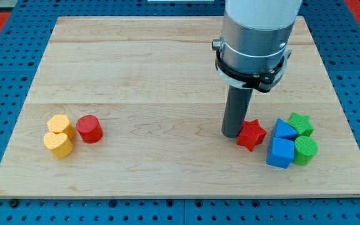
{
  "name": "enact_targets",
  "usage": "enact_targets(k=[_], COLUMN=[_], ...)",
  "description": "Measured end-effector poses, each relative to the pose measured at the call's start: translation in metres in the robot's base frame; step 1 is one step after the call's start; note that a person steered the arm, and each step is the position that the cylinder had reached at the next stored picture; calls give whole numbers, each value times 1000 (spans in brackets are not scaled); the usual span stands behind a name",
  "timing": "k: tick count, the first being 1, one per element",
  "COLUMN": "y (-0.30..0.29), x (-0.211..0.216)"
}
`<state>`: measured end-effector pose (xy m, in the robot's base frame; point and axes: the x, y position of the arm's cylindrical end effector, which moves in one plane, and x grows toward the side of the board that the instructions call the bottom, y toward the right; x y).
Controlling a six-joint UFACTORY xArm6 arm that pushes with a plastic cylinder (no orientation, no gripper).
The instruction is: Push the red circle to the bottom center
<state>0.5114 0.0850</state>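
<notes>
The red circle (89,129) stands on the wooden board (167,69) at the view's lower left, touching a yellow hexagon (60,125) on its left. A yellow heart (58,144) lies just below the hexagon. My tip (232,134) rests on the board far to the right of the red circle, right against the left side of a red star (251,134).
At the view's lower right sits a cluster: a blue triangle (284,130), a blue cube (280,153), a green star (300,123) and a green circle (305,150). The arm's grey body (255,37) hangs over the board's upper right.
</notes>
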Motion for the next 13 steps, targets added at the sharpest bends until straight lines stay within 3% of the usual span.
enact_targets(k=[2, 3, 5, 7, 13], y=[19, -21, -178, -255, -253], x=[0, -4, -21, -60, 20])
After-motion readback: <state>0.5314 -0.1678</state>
